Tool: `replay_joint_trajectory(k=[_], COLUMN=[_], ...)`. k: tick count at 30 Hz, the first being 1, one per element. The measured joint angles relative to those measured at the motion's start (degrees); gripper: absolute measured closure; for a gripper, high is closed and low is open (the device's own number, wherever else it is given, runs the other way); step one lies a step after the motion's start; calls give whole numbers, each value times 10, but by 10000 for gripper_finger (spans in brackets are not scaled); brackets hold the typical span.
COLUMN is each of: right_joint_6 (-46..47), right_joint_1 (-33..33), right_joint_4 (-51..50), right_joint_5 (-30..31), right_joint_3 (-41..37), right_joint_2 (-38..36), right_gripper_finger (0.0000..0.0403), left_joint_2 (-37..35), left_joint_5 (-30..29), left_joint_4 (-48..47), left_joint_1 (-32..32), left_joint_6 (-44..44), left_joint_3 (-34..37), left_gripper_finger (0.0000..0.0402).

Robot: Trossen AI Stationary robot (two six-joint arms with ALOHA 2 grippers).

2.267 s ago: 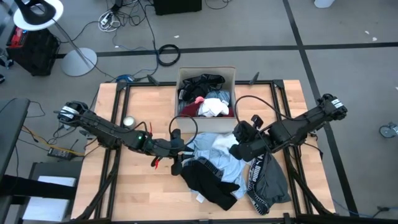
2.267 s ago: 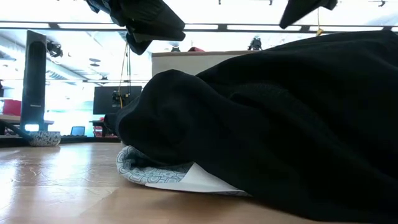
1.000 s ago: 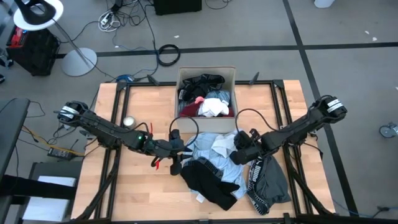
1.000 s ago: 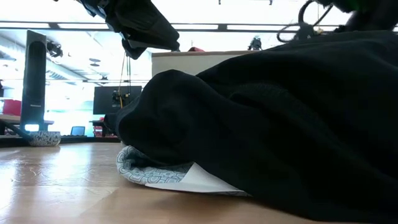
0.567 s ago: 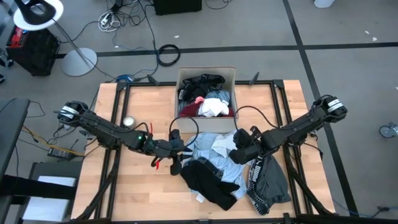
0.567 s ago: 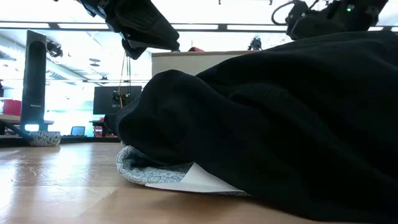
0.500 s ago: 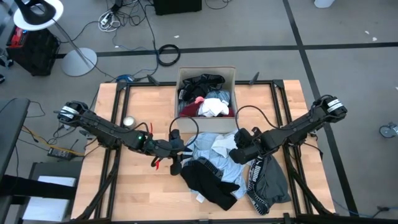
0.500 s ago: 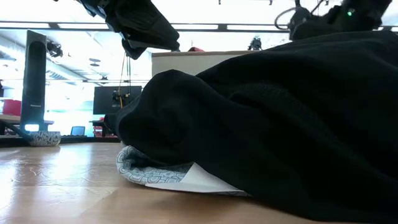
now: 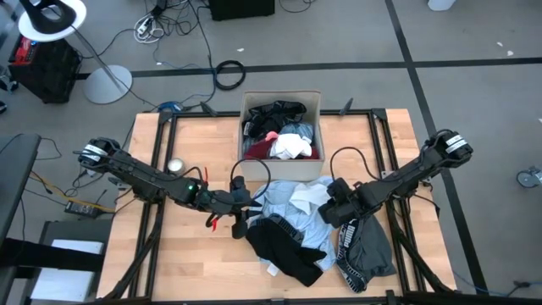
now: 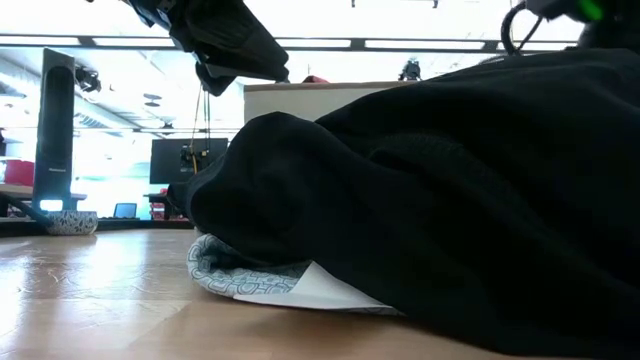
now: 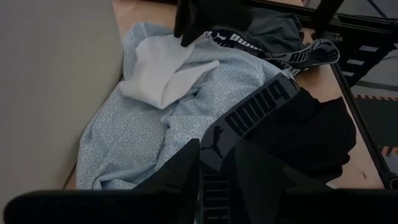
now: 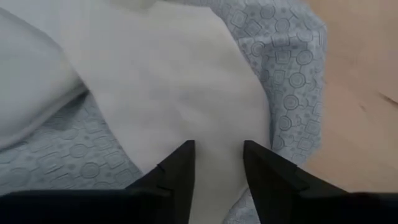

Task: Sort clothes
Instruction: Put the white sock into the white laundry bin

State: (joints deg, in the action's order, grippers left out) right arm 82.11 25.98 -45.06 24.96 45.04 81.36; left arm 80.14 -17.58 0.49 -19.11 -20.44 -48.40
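"PUMA" reads in black letters on the grey waistband (image 11: 264,102) at the frame's centre, and again on a second band (image 11: 245,42) near the upper edge.

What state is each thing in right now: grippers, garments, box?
left gripper: open, over the black waistband garment.
right gripper: open, over the white piece.
white piece: loose, lying on the light blue garment.
black garment: crumpled on the table.
cardboard box: open, holding clothes.
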Motion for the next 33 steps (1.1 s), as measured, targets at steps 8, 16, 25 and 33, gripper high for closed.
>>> replay_joint_trajectory(k=[8, 16, 25, 33], right_joint_6=[-6, -27, -23, -41], right_joint_1=[2, 2, 18, 31], right_joint_4=[48, 47, -61, -107], right_joint_5=[-6, -6, 17, 53], right_joint_3=[-20, -20, 43, 99], right_joint_2=[0, 0, 0, 0], right_gripper_finger=[320, 398, 401, 402], left_joint_2=[0, 0, 0, 0], left_joint_5=[0, 0, 0, 0], left_joint_4=[0, 0, 0, 0], left_joint_1=[0, 0, 0, 0], left_joint_6=[-10, -10, -10, -9], left_joint_3=[0, 0, 0, 0], left_gripper_finger=[294, 294, 294, 294])
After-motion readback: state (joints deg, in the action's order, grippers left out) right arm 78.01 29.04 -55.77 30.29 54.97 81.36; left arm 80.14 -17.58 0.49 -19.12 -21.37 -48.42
